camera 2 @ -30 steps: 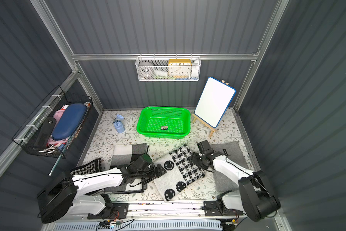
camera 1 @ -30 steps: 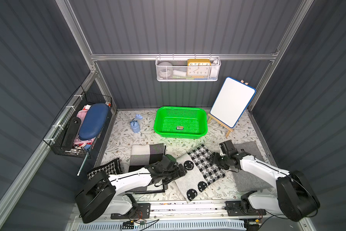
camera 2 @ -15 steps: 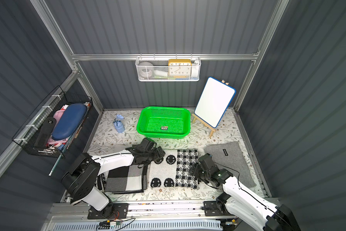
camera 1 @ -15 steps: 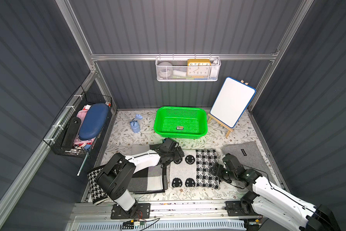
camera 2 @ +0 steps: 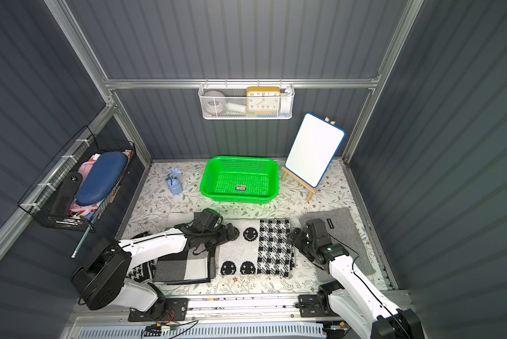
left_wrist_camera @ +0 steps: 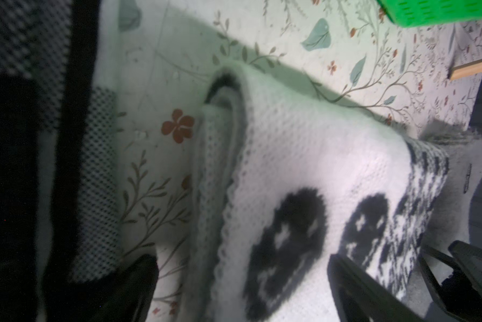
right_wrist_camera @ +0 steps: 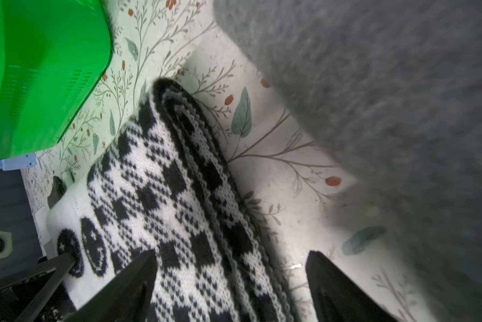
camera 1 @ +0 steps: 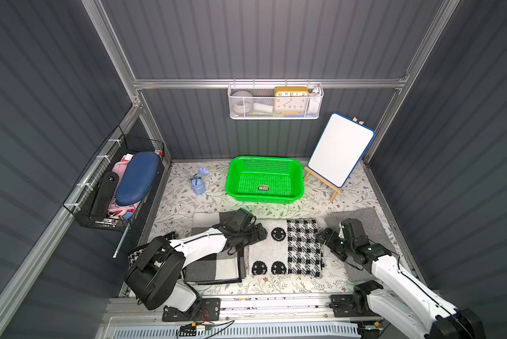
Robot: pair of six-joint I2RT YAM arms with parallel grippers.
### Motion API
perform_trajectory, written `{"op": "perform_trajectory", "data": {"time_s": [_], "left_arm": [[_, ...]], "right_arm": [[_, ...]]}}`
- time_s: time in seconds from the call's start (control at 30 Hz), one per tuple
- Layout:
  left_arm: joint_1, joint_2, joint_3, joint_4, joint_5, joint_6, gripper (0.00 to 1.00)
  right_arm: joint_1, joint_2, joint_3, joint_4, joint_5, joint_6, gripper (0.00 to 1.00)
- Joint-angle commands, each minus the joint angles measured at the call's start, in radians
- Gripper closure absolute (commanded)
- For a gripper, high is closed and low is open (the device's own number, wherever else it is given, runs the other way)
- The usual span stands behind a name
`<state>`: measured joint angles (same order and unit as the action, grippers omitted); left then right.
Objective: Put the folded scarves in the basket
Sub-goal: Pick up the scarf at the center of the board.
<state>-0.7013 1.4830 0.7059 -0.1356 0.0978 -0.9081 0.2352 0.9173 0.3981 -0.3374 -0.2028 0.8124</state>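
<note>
Your folded scarf (camera 1: pixel 286 249) lies flat on the worktop (camera 1: pixel 313 202) toward the front edge, approx. centred, w/ the green basket (camera 1: pixel 264 167) apart from it at the back edge. L gripper (camera 1: pixel 259 233) is spread wide, straddling the scarf's left edge, grasping nothing. R gripper (camera 1: pixel 324 236) is also released, straddling the right edge: one finger (right_wrist_camera: pixel 133 281) over the houndstooth, the other over bare worktop.

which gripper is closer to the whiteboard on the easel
Right. The right gripper is beside the scarf on the side toward the whiteboard; the left gripper is at the scarf's opposite edge, farther.
</note>
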Motion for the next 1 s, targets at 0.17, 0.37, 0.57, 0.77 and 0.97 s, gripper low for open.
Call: {"op": "perform_trajectory", "data": {"time_s": [0.17,0.37,0.57,0.77,0.97], "left_arm": [[-0.001,0.027,0.009,0.006,0.023,0.021,0.04],[-0.001,0.044,-0.009,0.042,0.033,0.027,0.08],[-0.017,0.080,-0.023,0.073,0.054,0.028,0.17],[-0.045,0.106,-0.027,0.094,0.042,0.015,0.23],[-0.059,0.119,-0.022,0.105,0.049,0.012,0.42]], "right_arm": [[-0.011,0.152,0.088,0.069,-0.157,-0.092,0.12],[-0.009,0.248,0.099,0.066,-0.158,-0.119,0.15],[0.016,0.279,0.095,0.059,-0.125,-0.128,0.17],[0.088,0.288,0.107,0.045,-0.074,-0.119,0.17],[0.135,0.341,0.110,0.068,-0.076,-0.106,0.38]]}}
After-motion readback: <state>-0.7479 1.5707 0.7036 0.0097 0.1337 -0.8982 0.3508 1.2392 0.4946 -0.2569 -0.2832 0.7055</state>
